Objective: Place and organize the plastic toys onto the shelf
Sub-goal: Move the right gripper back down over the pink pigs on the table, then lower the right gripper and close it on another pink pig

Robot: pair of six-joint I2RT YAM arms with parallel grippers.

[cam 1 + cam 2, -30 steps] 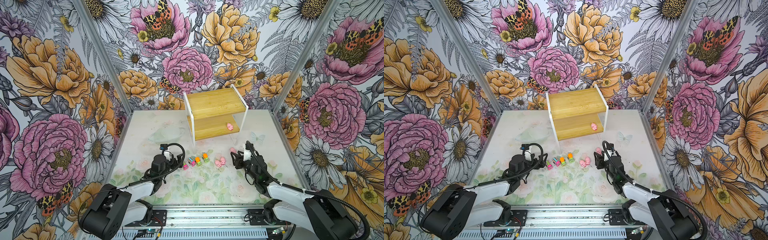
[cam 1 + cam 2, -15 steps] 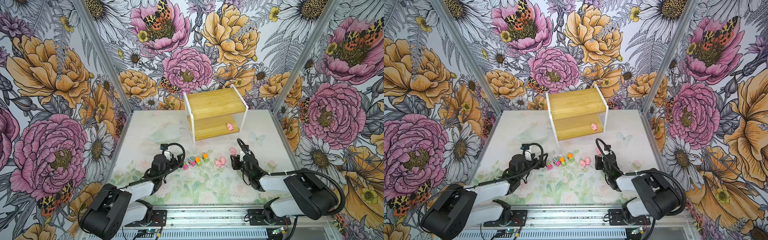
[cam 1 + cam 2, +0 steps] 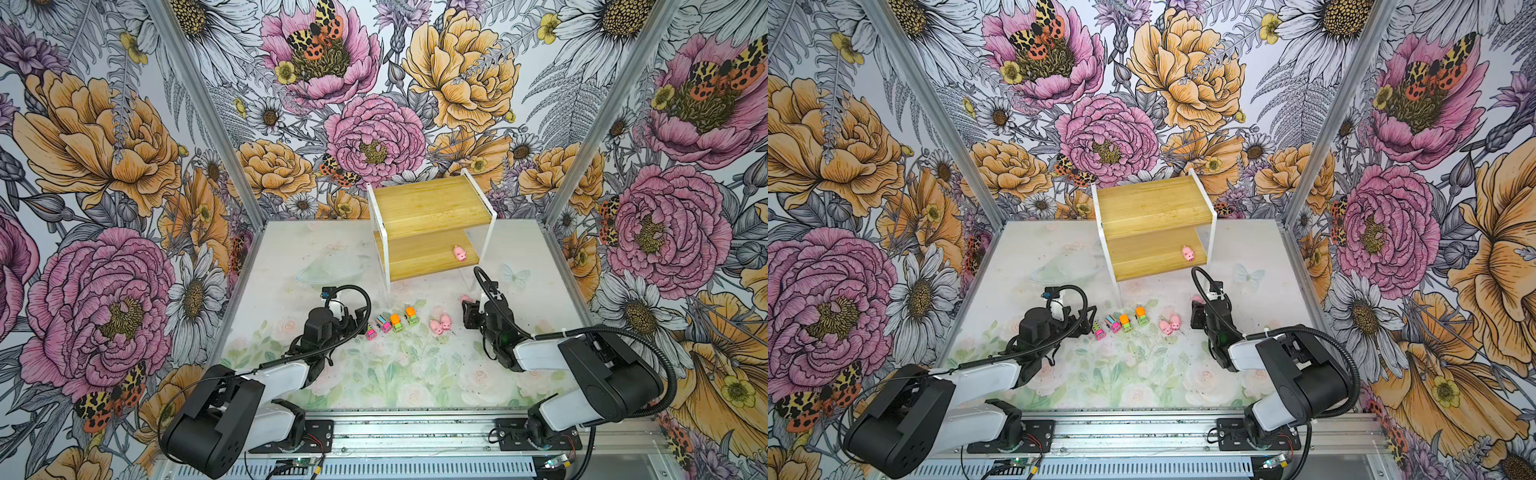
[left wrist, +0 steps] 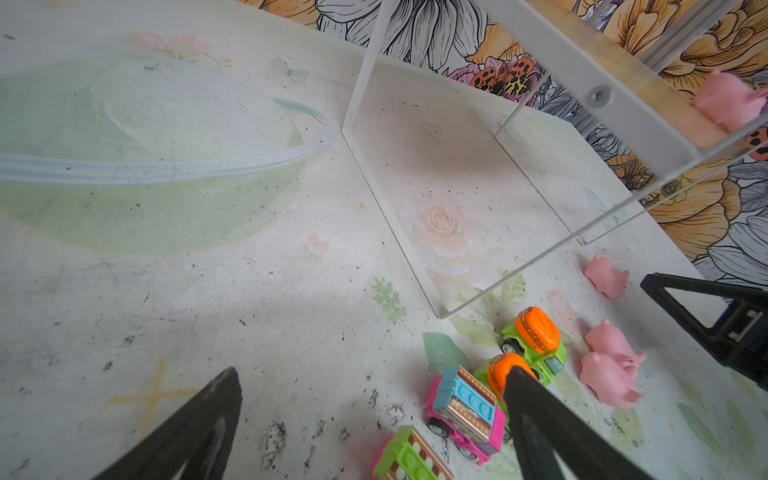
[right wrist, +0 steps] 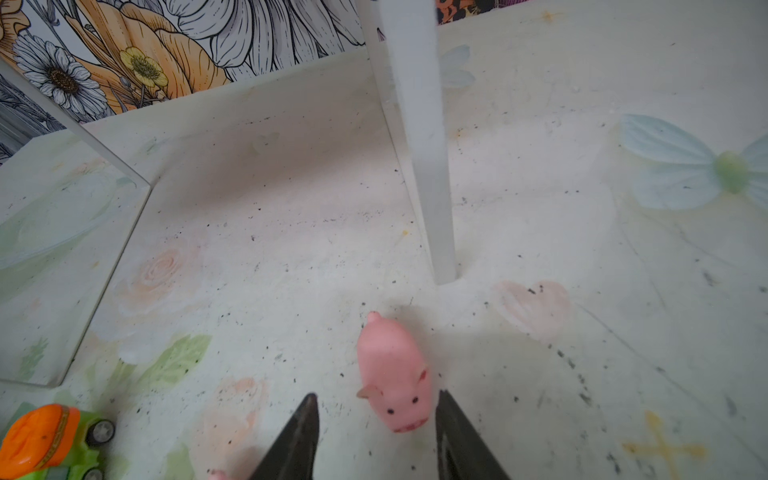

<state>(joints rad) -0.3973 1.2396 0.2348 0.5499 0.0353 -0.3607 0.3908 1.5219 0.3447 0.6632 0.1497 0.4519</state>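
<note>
The shelf [image 3: 428,224] [image 3: 1154,216] stands at the back, with one pink pig [image 3: 460,252] on its lower board. Four cars [image 3: 390,324] line up on the table in front of it, and two pigs [image 3: 440,325] lie together to their right. My left gripper [image 3: 359,322] [image 4: 372,374] is open just left of the cars, with a pink car [image 4: 465,411] near one finger. My right gripper [image 3: 468,316] [image 5: 376,411] is open low over the table. A lone pig [image 5: 392,382] [image 3: 465,298] lies snout-first at its fingertips, ungripped.
A pale green shape is printed on the table left of the shelf. The shelf's white leg [image 5: 424,145] stands just beyond the lone pig. Floral walls close in the table on three sides, and a metal rail [image 3: 415,432] runs along the front.
My right arm has folded back and its gripper has dropped to the table, towards the lone pig, jaws slightly narrower. The left arm and toys have not moved.
</note>
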